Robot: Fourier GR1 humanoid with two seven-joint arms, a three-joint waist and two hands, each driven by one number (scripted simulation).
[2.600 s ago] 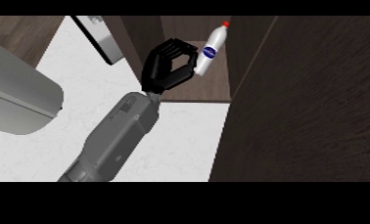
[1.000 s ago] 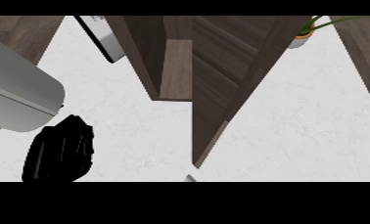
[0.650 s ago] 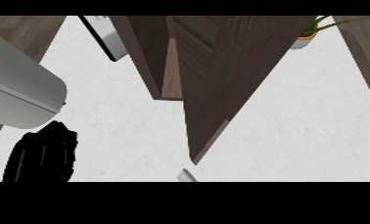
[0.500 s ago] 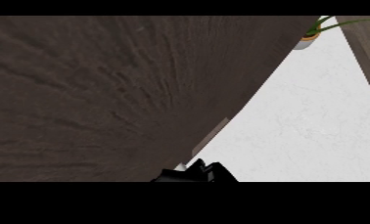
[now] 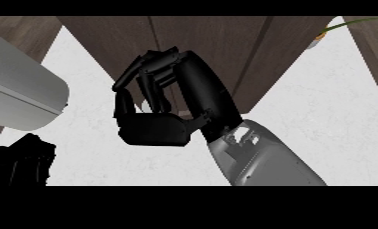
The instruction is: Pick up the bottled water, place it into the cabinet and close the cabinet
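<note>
The dark wooden cabinet (image 5: 221, 43) fills the upper middle of the head view, and its door fronts face me with only thin seams between them. No bottled water shows anywhere. My right hand (image 5: 159, 125) is raised in front of the cabinet doors at the centre. Its fingers (image 5: 173, 68) arch over towards the thumb with nothing inside them. The grey right forearm (image 5: 262, 160) comes in from the lower right. My left hand (image 5: 26, 163) rests low at the left edge, fingers up, partly cut off.
A large rounded grey appliance (image 5: 26, 98) sits on the white counter (image 5: 317, 108) at the left. A potted plant (image 5: 325, 35) stands at the far right, beside a strip of wood panel (image 5: 365, 43).
The bottle, seen on the open cabinet's shelf earlier, is now out of sight behind the doors. The right hand has risen from the bottom edge to the centre. The left hand has dropped low.
</note>
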